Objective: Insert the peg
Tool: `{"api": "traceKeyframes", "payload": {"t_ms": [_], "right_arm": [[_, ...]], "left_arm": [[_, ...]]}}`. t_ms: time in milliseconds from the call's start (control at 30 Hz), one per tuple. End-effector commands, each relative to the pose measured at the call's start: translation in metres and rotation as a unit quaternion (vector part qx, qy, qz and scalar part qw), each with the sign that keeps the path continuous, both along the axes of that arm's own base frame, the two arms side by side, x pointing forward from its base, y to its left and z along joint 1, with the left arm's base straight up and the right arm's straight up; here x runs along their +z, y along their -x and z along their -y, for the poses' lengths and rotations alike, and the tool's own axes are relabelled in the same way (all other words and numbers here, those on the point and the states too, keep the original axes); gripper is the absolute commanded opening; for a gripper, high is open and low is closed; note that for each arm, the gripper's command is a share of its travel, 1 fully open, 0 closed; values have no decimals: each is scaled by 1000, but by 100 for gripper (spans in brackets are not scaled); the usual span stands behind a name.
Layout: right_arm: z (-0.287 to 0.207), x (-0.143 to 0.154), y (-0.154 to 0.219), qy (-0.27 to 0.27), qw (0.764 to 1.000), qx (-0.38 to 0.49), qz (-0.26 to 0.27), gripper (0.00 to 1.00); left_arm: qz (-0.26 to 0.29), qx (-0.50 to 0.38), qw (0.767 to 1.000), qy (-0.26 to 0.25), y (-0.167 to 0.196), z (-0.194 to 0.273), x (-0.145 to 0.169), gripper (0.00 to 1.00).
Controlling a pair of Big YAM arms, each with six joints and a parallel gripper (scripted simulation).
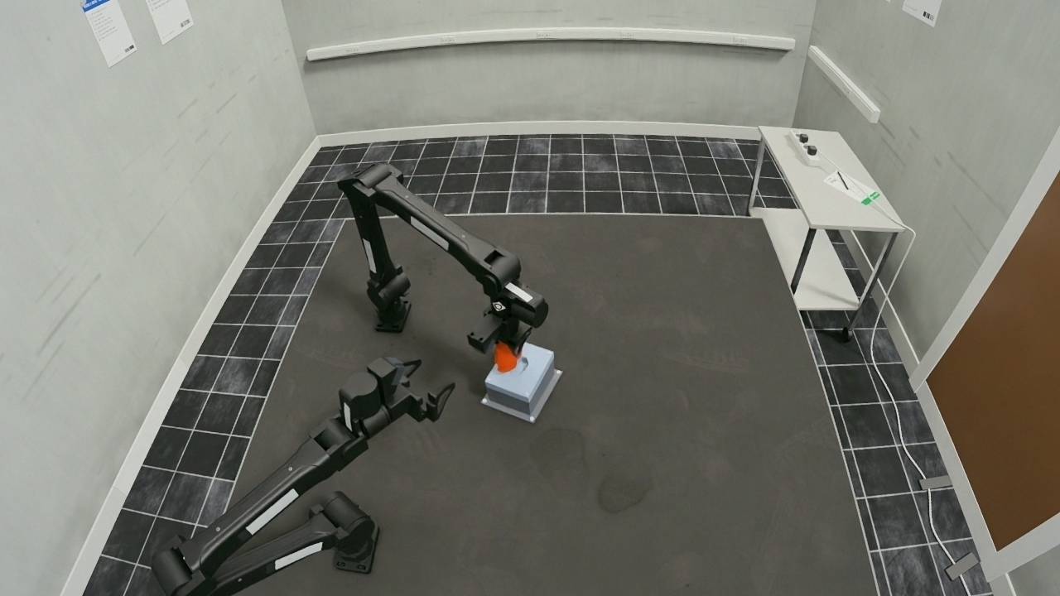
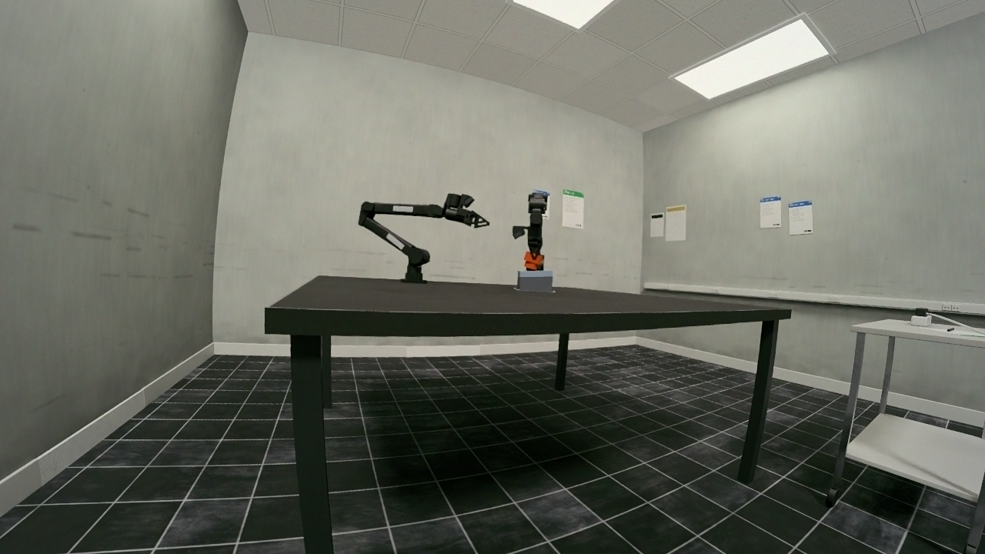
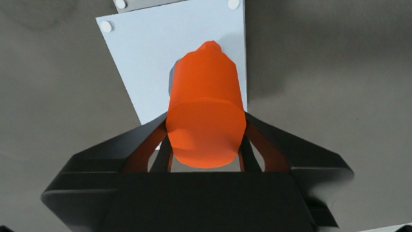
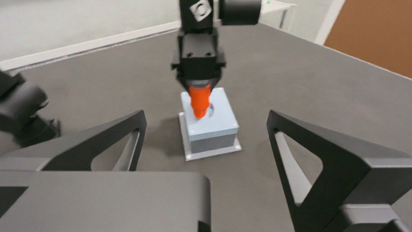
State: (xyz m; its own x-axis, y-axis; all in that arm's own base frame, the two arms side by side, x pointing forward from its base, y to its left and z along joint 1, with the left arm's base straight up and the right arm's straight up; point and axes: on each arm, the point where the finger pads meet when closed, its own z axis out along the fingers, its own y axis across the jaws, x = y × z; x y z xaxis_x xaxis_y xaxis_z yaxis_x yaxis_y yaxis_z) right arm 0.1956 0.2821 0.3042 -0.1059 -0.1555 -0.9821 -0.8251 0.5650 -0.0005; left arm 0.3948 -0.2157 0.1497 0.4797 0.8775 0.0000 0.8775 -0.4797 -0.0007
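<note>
Above a pale blue plate (image 1: 535,381) (image 2: 535,275) (image 3: 141,48) (image 4: 222,120) on a dark tabletop (image 1: 667,355) (image 2: 440,296), a robot's left gripper (image 1: 508,342) (image 2: 533,256) (image 3: 206,129) (image 4: 200,87) grips an orange peg (image 1: 506,358) (image 2: 532,261) (image 3: 206,96) (image 4: 200,101), its tip outside the hole (image 1: 522,364) (image 3: 171,77) (image 4: 210,110).

Clamped between both fingers, the peg points down beside the opening, which shows partly behind it in both wrist views; whether the tip touches the surface cannot be told. White round studs mark the corners of the plate, which tops a gray block (image 1: 511,401) (image 2: 535,284) (image 4: 213,144) on a wider base (image 1: 544,406) (image 4: 214,154). Near the block, well short of the peg, the right gripper (image 1: 436,382) (image 2: 487,223) (image 4: 206,116) stands wide open, nothing in its grasp, facing the peg and plate.
</note>
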Motion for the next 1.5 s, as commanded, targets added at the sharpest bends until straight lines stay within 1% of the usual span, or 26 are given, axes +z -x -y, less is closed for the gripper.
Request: {"api": "traceKeyframes", "payload": {"t_ms": [0,33,133,167,267,400,433,467,533,567,600,767,933,1000,1167,1233,1300,1467], "right_arm": [[-2,24,4,-18,1000,3,11,100],[-3,25,7,-21,1000,7,13,100],[-5,10,10,-10,1000,12,5,100],[-4,19,6,-16,1000,8,11,100],[-4,19,6,-16,1000,8,11,100],[-4,19,6,-16,1000,8,11,100],[-4,19,6,-16,1000,8,11,100],[-4,19,6,-16,1000,8,11,100],[-4,19,6,-16,1000,8,11,100],[-4,19,6,-16,1000,8,11,100],[-4,19,6,-16,1000,8,11,100],[-4,19,6,-16,1000,8,11,100],[-4,19,6,-16,1000,8,11,100],[-4,19,6,-16,1000,8,11,100],[-4,19,6,-16,1000,8,11,100],[-4,19,6,-16,1000,8,11,100],[-4,19,6,-16,1000,8,11,100],[-4,19,6,-16,1000,8,11,100]], "left_arm": [[13,0,1000,8,-7,4,10,46],[13,0,1000,8,-7,4,10,46],[13,0,1000,8,-7,4,10,46],[13,0,1000,8,-7,4,10,46],[13,0,1000,8,-7,4,10,46],[13,0,1000,8,-7,4,10,1],[13,0,1000,8,-7,4,10,12],[20,0,1000,12,-11,6,21,23],[20,0,1000,12,-11,6,21,23],[29,0,999,16,-12,7,32,35],[29,0,999,16,-12,7,35,40],[29,0,999,16,-11,6,56,40],[29,0,999,16,-11,6,56,40],[23,0,1000,13,-12,7,50,40],[21,6,1000,12,-12,8,48,40],[16,17,1000,3,-12,14,39,40],[24,41,999,-11,-16,17,38,40],[65,93,990,-81,-31,26,32,40]]}}
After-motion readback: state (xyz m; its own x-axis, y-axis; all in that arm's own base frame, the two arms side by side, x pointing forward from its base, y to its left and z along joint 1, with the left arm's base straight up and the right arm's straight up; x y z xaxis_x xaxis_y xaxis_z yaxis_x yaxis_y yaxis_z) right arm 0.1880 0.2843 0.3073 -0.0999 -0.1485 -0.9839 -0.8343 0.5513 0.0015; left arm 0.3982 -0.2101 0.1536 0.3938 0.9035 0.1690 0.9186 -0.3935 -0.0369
